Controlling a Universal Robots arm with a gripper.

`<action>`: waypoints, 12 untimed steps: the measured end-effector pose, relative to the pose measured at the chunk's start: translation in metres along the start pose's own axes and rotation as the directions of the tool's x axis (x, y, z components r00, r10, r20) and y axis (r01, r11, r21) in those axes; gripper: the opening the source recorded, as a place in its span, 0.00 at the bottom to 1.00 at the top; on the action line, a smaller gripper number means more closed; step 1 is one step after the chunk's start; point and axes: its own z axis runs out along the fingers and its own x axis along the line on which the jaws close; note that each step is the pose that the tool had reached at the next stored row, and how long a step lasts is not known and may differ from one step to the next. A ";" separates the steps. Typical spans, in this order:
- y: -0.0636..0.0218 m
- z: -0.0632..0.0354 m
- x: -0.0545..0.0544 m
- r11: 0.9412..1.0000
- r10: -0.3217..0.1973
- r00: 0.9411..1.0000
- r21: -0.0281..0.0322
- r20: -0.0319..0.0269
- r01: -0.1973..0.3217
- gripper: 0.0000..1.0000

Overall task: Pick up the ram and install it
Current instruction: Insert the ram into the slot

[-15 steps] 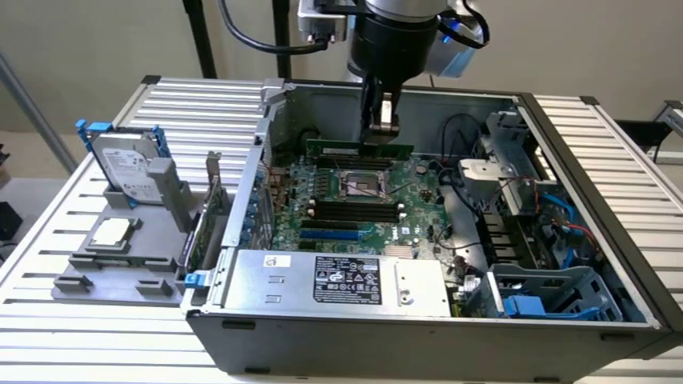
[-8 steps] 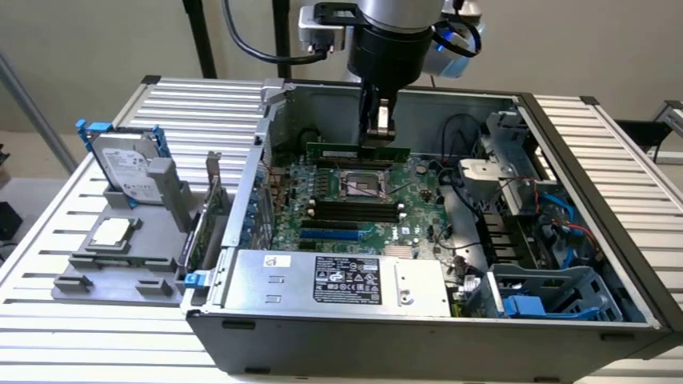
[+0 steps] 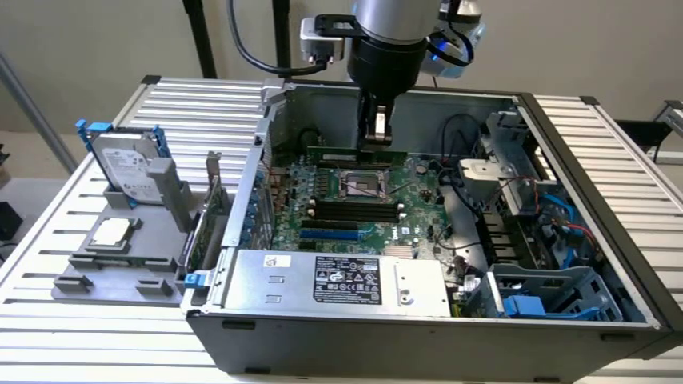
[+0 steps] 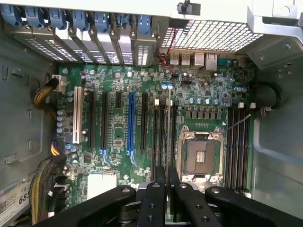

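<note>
A silver-grey cylindrical wrist (image 3: 389,20) with a blue-lit ring (image 3: 453,50) and a looping black cable (image 3: 248,48) carries a black end effector (image 4: 167,172) of bolted linkage fingers (image 4: 155,203).

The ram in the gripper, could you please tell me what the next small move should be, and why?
Probably lower it straight down a little. The gripper holds the ram edge-on, parallel to the black memory slots beside the processor socket, apparently above them and not yet seated.
</note>
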 end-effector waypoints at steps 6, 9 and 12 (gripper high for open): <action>-0.0053 0.0107 0.000 1.000 0.000 1.000 0.000 -0.002 0.000 0.14; -0.0092 0.0160 0.000 1.000 0.000 1.000 0.000 -0.002 0.000 0.14; -0.0112 0.0212 0.000 1.000 0.000 1.000 0.000 -0.003 0.000 0.14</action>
